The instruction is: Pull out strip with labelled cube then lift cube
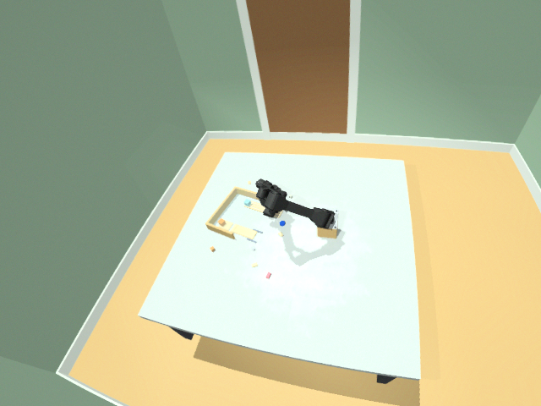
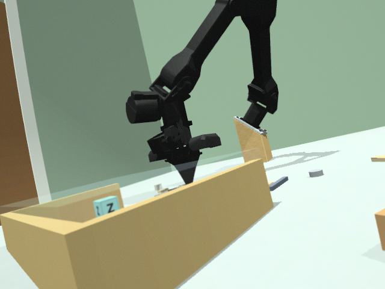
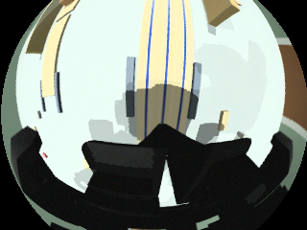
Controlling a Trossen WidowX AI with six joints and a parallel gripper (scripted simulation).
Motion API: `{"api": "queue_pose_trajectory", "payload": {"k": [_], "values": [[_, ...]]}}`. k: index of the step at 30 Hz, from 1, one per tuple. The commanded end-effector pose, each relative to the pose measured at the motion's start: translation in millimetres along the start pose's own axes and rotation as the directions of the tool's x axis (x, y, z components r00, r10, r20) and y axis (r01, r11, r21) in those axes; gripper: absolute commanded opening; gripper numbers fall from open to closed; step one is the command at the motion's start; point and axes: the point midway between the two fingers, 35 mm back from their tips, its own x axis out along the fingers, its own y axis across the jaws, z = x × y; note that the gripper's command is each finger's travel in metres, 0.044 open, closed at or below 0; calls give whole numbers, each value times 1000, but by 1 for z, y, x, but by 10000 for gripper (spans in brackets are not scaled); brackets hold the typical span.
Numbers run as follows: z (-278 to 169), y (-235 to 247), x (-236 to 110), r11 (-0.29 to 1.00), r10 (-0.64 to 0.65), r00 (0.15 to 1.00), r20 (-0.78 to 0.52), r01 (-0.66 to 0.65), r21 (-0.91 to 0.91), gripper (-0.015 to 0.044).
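Note:
A pale blue cube marked Z (image 1: 247, 202) (image 2: 107, 207) sits on the far end of a long tan strip with blue lines (image 3: 165, 45) (image 1: 255, 208), inside a tan U-shaped wall (image 1: 216, 214) (image 2: 155, 233). My gripper (image 2: 187, 182) (image 3: 161, 126) is shut, and its tips point straight down onto the near end of that strip. I see nothing held between the fingers. A second tan strip (image 1: 242, 229) (image 3: 52, 57) lies to the side and carries an orange cube (image 1: 221, 222).
Two grey-blue guide bars (image 3: 130, 86) (image 3: 196, 90) flank the strip. A blue disc (image 1: 281, 223), a small orange cube (image 1: 212, 249), a yellow block (image 1: 254, 265) and a pink block (image 1: 268, 275) lie on the white table. A grey disc (image 2: 316, 173) lies by the second tan strip.

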Motion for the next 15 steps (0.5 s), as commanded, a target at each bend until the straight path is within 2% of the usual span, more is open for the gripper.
{"api": "queue_pose_trajectory", "payload": {"k": [1,15], "values": [[-14,-1,4,1000,-2,1000,-20,2,9,0],[-36,-2,4,1000,-2,1000,-21,2,10,0]]}}
